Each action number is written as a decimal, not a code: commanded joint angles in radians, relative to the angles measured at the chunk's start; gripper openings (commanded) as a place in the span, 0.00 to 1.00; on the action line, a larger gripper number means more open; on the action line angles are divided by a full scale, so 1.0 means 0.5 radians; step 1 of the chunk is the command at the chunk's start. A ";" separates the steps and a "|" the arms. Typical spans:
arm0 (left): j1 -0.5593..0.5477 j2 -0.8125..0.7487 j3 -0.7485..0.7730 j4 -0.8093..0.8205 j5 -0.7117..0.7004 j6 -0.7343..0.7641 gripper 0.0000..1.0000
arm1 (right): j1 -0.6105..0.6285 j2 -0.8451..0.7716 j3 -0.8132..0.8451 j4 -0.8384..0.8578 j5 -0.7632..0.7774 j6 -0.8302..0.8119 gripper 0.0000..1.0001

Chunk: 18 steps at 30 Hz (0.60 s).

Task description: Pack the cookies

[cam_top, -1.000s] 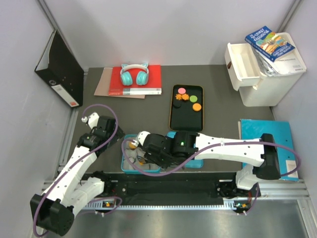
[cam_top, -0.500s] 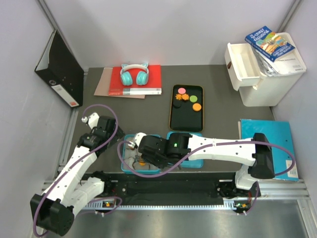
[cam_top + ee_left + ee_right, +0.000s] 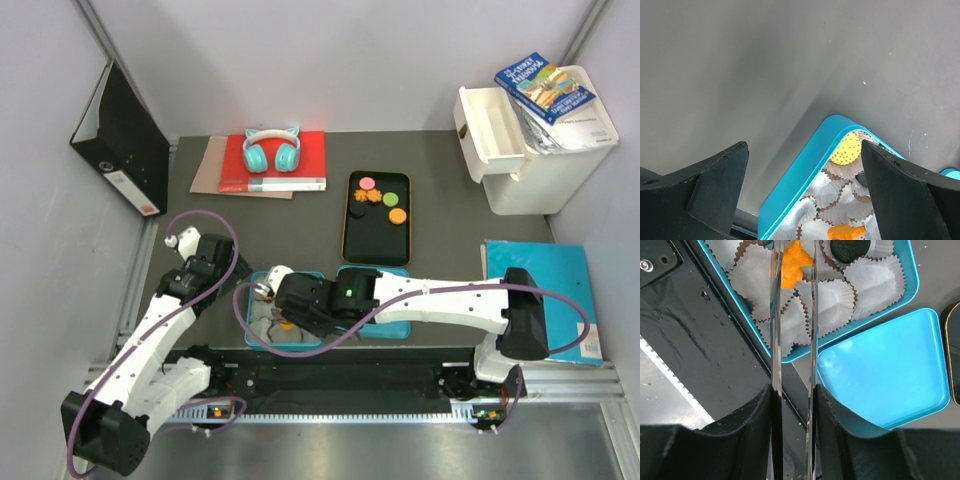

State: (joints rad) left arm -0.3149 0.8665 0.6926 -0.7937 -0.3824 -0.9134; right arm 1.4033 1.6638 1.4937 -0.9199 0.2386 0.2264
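Note:
Several cookies, among them a pink one [image 3: 368, 183], a green one [image 3: 388, 200] and an orange one [image 3: 398, 215], lie on the black tray [image 3: 377, 240]. My right gripper [image 3: 290, 303] is shut on metal tongs [image 3: 792, 340]. The tong tips pinch an irregular orange cookie [image 3: 792, 267] over the white paper cups in the blue tin [image 3: 910, 270]. A black cookie [image 3: 850, 247] sits in a cup beside it. My left gripper [image 3: 802, 150] is open and empty just left of the tin [image 3: 800, 185]. A round orange cookie [image 3: 847, 147] lies in a cup there.
The tin's blue lid [image 3: 885, 370] lies right of the tin, under my right arm. Turquoise headphones [image 3: 271, 150] lie on a red book at the back. A white drawer box [image 3: 540, 140] stands back right, a black binder [image 3: 120, 140] back left, and a blue folder [image 3: 560, 280] lies right.
My right arm has barely moved over the tin, keeping the tongs and the orange cookie above the paper cups. The left arm has not moved.

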 commanded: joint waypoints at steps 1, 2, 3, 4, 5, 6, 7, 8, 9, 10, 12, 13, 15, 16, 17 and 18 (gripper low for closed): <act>0.007 -0.012 -0.020 0.069 -0.021 0.014 0.98 | -0.005 -0.039 0.142 0.073 0.038 -0.023 0.35; 0.007 -0.012 -0.020 0.072 -0.018 0.014 0.98 | -0.009 -0.051 0.145 0.073 0.041 -0.020 0.35; 0.007 -0.009 -0.017 0.075 -0.021 0.014 0.98 | -0.005 -0.057 0.145 0.073 0.047 -0.023 0.35; 0.007 -0.003 -0.017 0.072 -0.014 0.014 0.98 | -0.005 -0.060 0.151 0.064 0.047 -0.023 0.35; 0.007 0.000 -0.014 0.072 -0.014 0.014 0.98 | -0.005 -0.060 0.163 0.057 0.050 -0.023 0.35; 0.007 0.000 -0.014 0.075 -0.014 0.017 0.98 | -0.009 -0.060 0.166 0.051 0.050 -0.023 0.35; 0.007 0.000 -0.014 0.069 -0.014 0.014 0.98 | -0.009 -0.060 0.167 0.051 0.050 -0.026 0.35; 0.007 -0.003 -0.014 0.072 -0.014 0.014 0.98 | -0.005 -0.060 0.163 0.051 0.050 -0.023 0.35; 0.007 -0.006 -0.017 0.069 -0.014 0.014 0.98 | -0.009 -0.054 0.160 0.051 0.054 -0.026 0.35; 0.007 -0.009 -0.017 0.069 -0.014 0.014 0.98 | -0.009 -0.051 0.157 0.054 0.057 -0.023 0.35; 0.007 -0.012 -0.014 0.072 -0.021 0.014 0.98 | -0.009 -0.042 0.145 0.057 0.060 -0.026 0.35; 0.007 -0.018 -0.014 0.069 -0.021 0.014 0.98 | -0.012 -0.039 0.142 0.057 0.063 -0.026 0.35; 0.004 -0.015 -0.017 0.069 -0.018 0.014 0.98 | -0.015 -0.036 0.127 0.070 0.060 -0.023 0.35; 0.007 -0.015 -0.020 0.072 -0.021 0.014 0.98 | -0.021 -0.036 0.118 0.076 0.060 -0.026 0.35; 0.007 -0.012 -0.020 0.069 -0.018 0.014 0.98 | -0.024 -0.036 0.099 0.079 0.054 -0.020 0.35; 0.007 -0.009 -0.017 0.072 -0.014 0.014 0.98 | -0.030 -0.036 0.093 0.082 0.050 -0.023 0.35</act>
State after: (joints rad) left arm -0.3149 0.8665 0.6926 -0.7933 -0.3820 -0.9134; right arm 1.4014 1.6638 1.5257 -0.9119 0.2428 0.2264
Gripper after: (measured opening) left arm 0.983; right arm 0.361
